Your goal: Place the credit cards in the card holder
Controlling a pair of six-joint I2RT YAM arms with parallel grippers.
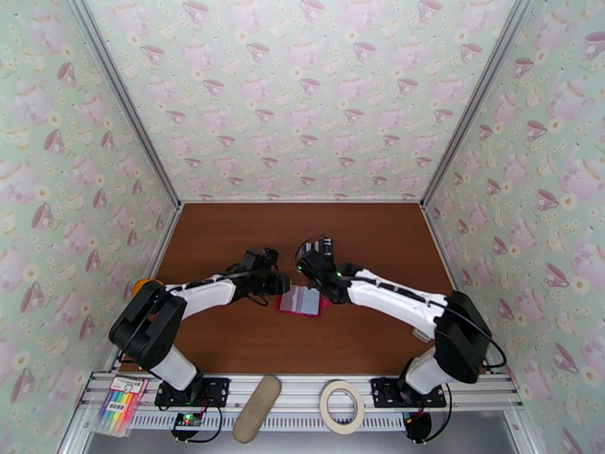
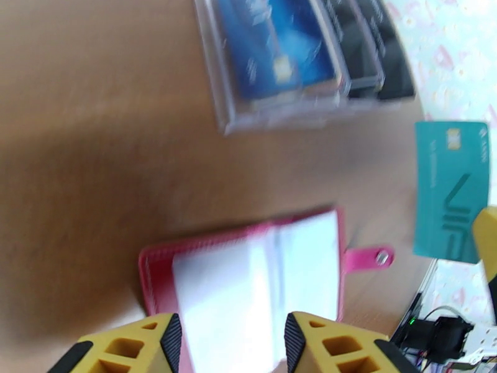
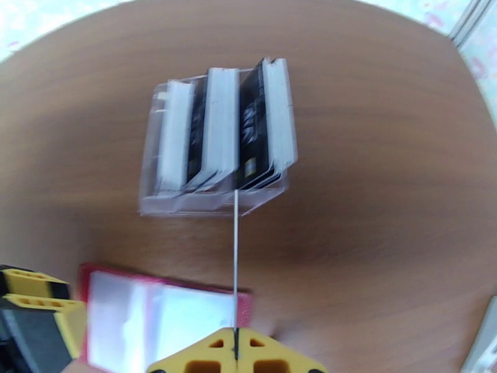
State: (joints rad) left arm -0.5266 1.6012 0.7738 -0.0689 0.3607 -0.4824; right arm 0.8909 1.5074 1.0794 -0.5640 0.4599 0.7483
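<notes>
The right end effector (image 3: 236, 336) is clamped on one teal credit card (image 2: 450, 188), seen edge-on, its long axis pointing away toward the single clear tray (image 3: 186, 206) of blue and black cards (image 2: 273, 51), which are too blurred to count. The left end effector (image 2: 233, 343), jaws apart, straddles the one open red card holder (image 2: 152, 268), which lies on the bench (image 2: 93, 150) at lower centre with its snap tab (image 2: 369, 257) pointing right.

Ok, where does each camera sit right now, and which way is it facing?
Top external: above and behind the arm bases, looking down on the table; both arms show, left gripper and right gripper meeting over the open red wallet.
Left wrist: low over the wallet, facing the clear card rack; its yellow fingers at the bottom.
Right wrist: over the wallet, facing the same rack; its fingers pinch a teal card edge-on.
Shared: both wrist views hold wallet, rack and teal card.
</notes>
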